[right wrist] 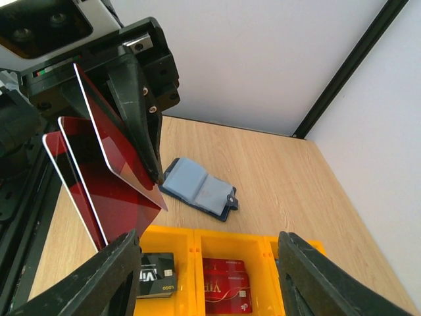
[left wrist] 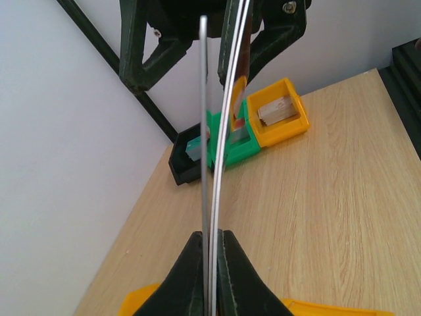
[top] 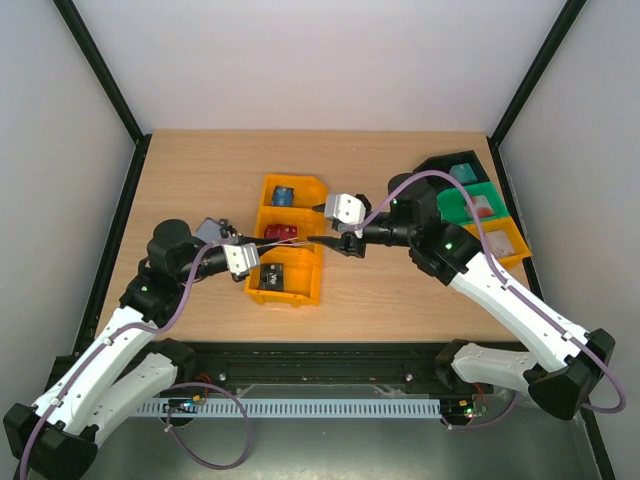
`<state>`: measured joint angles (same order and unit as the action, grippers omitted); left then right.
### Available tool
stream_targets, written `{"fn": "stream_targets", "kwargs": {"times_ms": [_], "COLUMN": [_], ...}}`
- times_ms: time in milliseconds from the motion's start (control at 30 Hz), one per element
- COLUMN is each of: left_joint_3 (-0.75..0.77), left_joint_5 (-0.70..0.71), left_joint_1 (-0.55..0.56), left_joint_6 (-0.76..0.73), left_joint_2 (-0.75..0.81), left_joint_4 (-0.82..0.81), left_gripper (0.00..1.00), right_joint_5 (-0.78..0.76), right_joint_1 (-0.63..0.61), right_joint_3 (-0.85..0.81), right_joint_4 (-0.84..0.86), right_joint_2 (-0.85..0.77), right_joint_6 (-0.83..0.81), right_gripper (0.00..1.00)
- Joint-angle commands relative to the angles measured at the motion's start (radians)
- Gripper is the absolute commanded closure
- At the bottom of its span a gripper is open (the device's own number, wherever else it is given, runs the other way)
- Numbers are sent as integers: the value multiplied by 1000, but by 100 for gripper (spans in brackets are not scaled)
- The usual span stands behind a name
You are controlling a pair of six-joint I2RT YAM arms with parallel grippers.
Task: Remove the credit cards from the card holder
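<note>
Showing a light wood-grain table (top: 400, 290), white walls (top: 320, 60) and black frame posts (top: 100, 70). Mid-table sits a yellow three-compartment bin (top: 312, 280) with a blue card (top: 283, 193), a red card (right wrist: 227, 283) and a dark card (right wrist: 154, 284), one per compartment. White "VI" reads on the red and dark ones; finer print is illegible. Above the bin the left gripper (left wrist: 212, 240) pinches three fanned red credit cards (right wrist: 112, 171), seen edge-on in its own view. Beside the bin the card holder (right wrist: 197, 187) lies open on the table, light blue inside, pocket contents unclear. Over the bin the right gripper (right wrist: 209, 240) is spread, gripping nothing. At far right, the contents of the black bin (top: 435, 165), green bin (top: 450, 208) and orange bin (top: 518, 250) are hard to make out
</note>
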<state>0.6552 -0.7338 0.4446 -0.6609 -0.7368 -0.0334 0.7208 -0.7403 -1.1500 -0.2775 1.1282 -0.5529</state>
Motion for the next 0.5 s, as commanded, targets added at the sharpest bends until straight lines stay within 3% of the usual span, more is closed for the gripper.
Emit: {"fn": "stream_targets", "kwargs": {"times_ms": [0, 467], "left_joint_3": [20, 21], "left_joint_5": [5, 5], "left_joint_1": [-3, -3], "left_joint_6": [-24, -25], "left_joint_2": [-2, 0], "left_joint_4": [-12, -11], "left_gripper": [98, 98], "right_joint_5": [24, 18], "right_joint_1": [-14, -14], "right_joint_3": [16, 18], "right_joint_4": [50, 45], "right_joint_2": [-34, -37], "right_joint_6": [32, 38], "right_gripper": [43, 43]}}
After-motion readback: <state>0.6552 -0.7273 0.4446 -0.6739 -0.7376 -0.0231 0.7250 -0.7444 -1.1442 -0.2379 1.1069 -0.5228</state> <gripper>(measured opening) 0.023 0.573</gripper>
